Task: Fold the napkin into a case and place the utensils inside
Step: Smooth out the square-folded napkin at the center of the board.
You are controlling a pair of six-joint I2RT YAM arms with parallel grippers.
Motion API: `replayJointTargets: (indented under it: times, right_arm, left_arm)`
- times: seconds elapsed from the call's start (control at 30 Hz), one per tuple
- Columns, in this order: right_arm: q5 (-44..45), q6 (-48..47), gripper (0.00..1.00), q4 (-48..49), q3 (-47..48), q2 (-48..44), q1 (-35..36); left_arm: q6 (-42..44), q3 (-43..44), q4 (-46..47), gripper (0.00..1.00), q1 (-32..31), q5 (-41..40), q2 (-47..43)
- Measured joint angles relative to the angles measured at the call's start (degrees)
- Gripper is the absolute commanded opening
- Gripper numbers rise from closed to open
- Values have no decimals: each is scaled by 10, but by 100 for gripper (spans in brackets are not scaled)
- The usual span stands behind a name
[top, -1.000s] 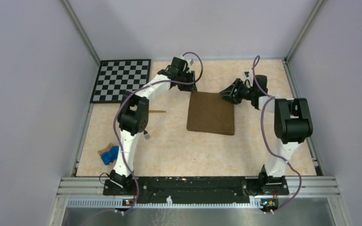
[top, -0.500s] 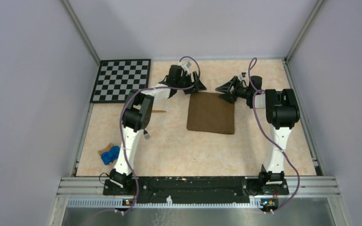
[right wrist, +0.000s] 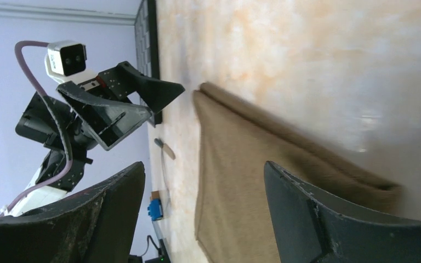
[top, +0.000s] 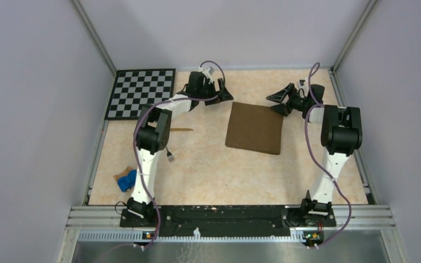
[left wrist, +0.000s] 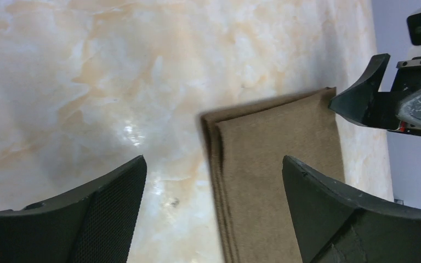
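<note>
The brown napkin (top: 254,128) lies folded flat on the worktop (top: 197,175), near the far edge and a bit to the right. The left claw (top: 225,94) is spread wide and holds nothing, by the napkin's far left corner. The right claw (top: 272,104) is wide apart too, empty, by the far right corner. A thin knife (top: 182,130) lies nearer the left edge.

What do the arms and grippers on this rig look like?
The left arm and right arm have white links, bulky black joint housings and a purple cable trailing along each. The left gripper and right gripper have black wedge-shaped fingers with finely textured faces.
</note>
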Motion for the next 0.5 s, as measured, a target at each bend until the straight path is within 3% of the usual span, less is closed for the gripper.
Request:
replayJointTargets:
  times: [0.17,0.33,0.5]
  right_arm:
    - [-3,-3,79,-23,-2,-68,9]
    - [-3,3,79,10,-65,-127,10]
    - [-3,1,78,20,-138,-127,7]
  left_arm:
    - [6,3,-27,99,-32,-15,-51]
    - [-38,21,54,99,-82,32,-53]
    - [-85,49,155,99,-106,63,21]
